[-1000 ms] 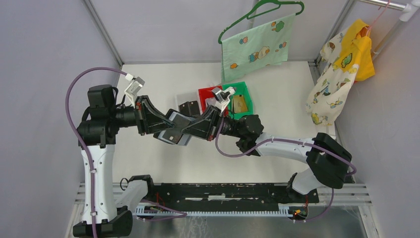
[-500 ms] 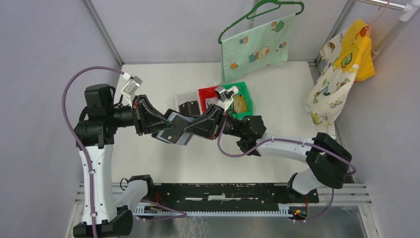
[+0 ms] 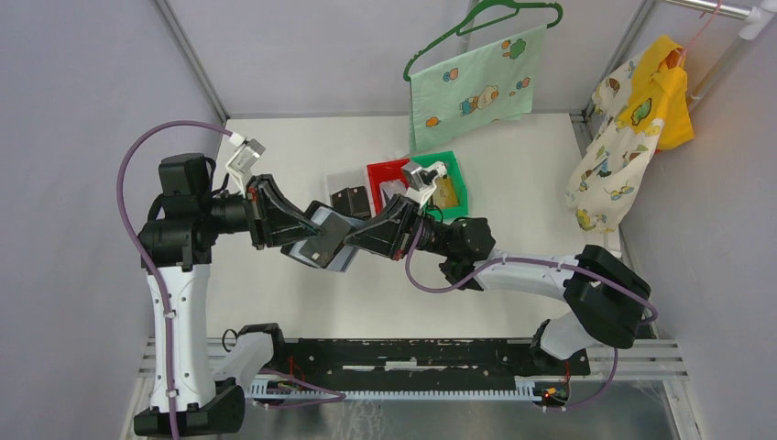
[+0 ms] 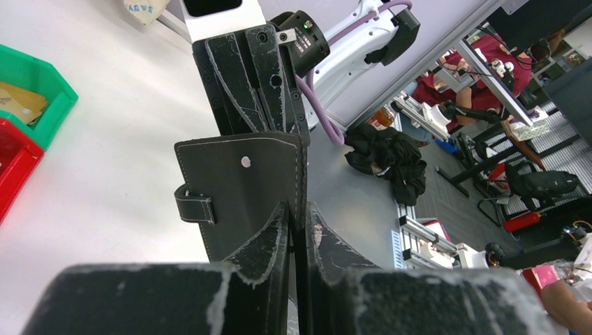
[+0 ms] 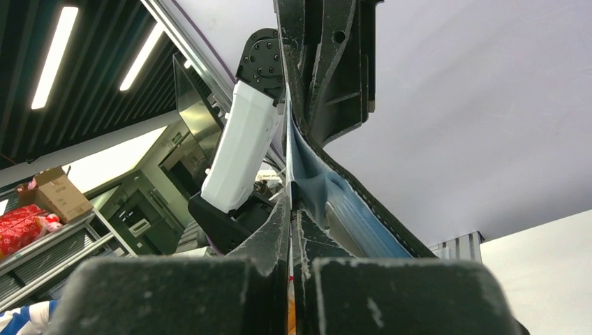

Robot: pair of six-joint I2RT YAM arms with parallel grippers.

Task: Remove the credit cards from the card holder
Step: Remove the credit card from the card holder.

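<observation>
card holder point(image 4: 241, 185): clamped by left gripper point(image 4: 297, 213) | right gripper point(image 5: 290, 206): fingers pressed together (anything pinched cannot be told)

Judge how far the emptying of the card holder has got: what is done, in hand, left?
Done: no card is seen taken out. In hand: the left gripper is shut on the black card holder, held in the air; the right gripper is shut at its other edge, whether on a card cannot be told. Left: any cards inside, unseen.
</observation>
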